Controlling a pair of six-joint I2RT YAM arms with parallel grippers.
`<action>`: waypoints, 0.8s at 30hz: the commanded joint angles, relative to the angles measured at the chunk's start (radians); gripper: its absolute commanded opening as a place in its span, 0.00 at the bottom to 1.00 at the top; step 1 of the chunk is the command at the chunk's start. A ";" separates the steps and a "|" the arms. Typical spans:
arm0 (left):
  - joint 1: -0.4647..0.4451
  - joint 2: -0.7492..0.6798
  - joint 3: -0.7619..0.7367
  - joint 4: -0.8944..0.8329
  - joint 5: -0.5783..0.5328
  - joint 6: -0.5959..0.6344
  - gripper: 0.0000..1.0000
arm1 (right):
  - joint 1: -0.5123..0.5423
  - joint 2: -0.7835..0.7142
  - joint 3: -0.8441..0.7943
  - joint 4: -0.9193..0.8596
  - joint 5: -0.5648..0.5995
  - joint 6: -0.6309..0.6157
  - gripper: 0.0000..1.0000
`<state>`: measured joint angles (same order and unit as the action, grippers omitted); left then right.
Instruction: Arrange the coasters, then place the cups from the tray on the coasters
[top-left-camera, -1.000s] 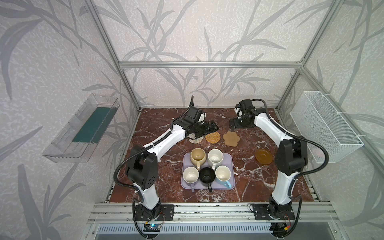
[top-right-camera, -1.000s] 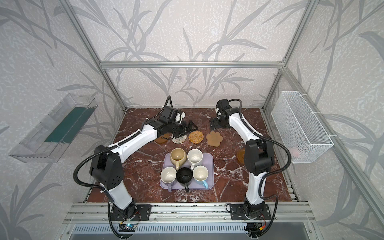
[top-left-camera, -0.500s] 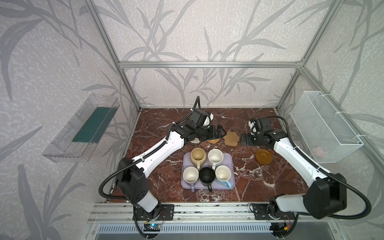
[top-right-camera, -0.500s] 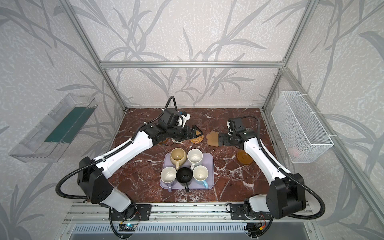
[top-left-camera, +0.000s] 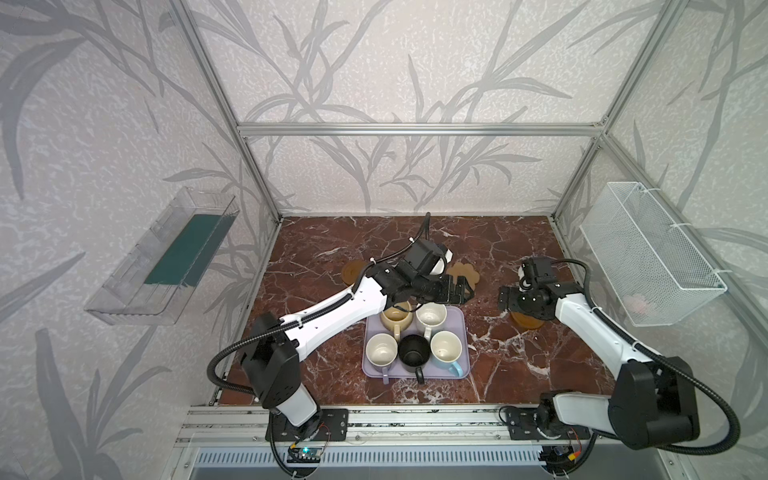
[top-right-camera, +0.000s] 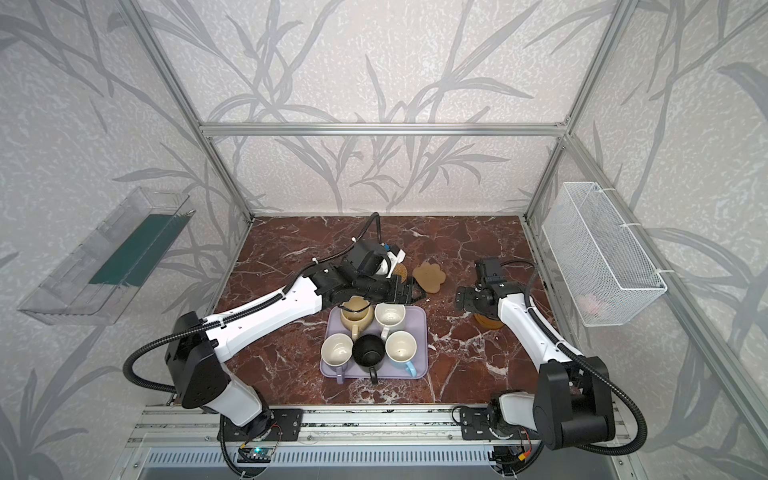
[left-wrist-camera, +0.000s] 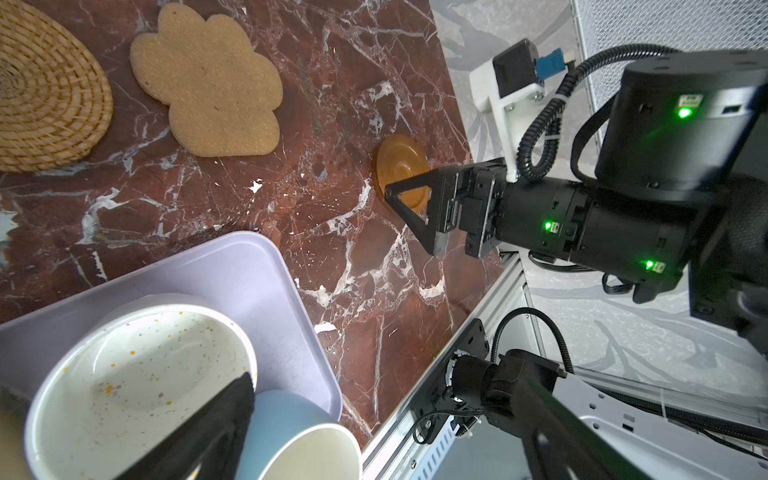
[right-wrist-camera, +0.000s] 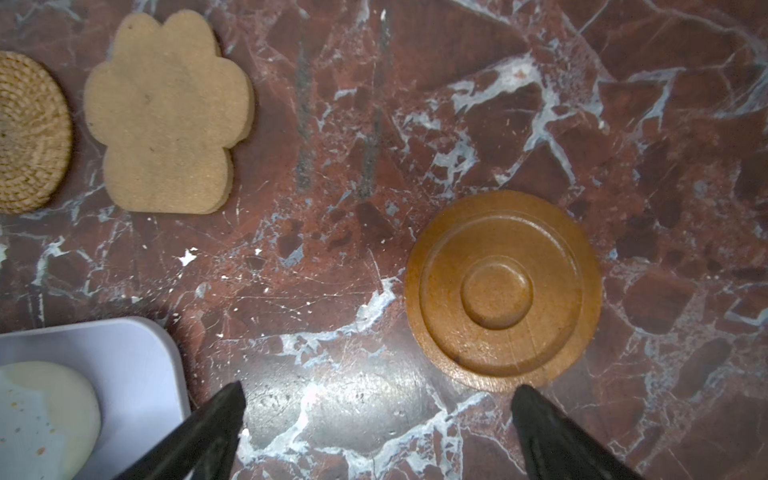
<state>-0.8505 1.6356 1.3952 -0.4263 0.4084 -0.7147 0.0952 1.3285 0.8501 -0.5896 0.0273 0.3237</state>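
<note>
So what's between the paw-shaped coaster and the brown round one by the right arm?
Nothing but bare marble table between the paw coaster and the brown disc; the right wrist view shows it best.

Top views high, angled down — wrist views close, sharing paw coaster

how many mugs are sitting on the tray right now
5, all on the lilac tray: the beige mug and white mug in the far row, the lilac mug, black mug and light blue mug in the near row. None appears hidden.
</note>
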 joint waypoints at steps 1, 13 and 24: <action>-0.028 0.047 0.051 0.008 -0.034 -0.008 0.99 | -0.035 0.050 0.001 0.019 -0.007 -0.005 1.00; -0.058 0.135 0.140 -0.015 -0.018 0.001 0.99 | -0.081 0.180 0.024 0.043 -0.011 -0.030 0.67; -0.062 0.177 0.167 -0.007 0.007 -0.002 0.99 | -0.082 0.276 0.065 0.036 0.008 -0.053 0.57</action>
<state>-0.9085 1.7947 1.5238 -0.4339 0.4011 -0.7158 0.0181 1.5856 0.8871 -0.5468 0.0196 0.2825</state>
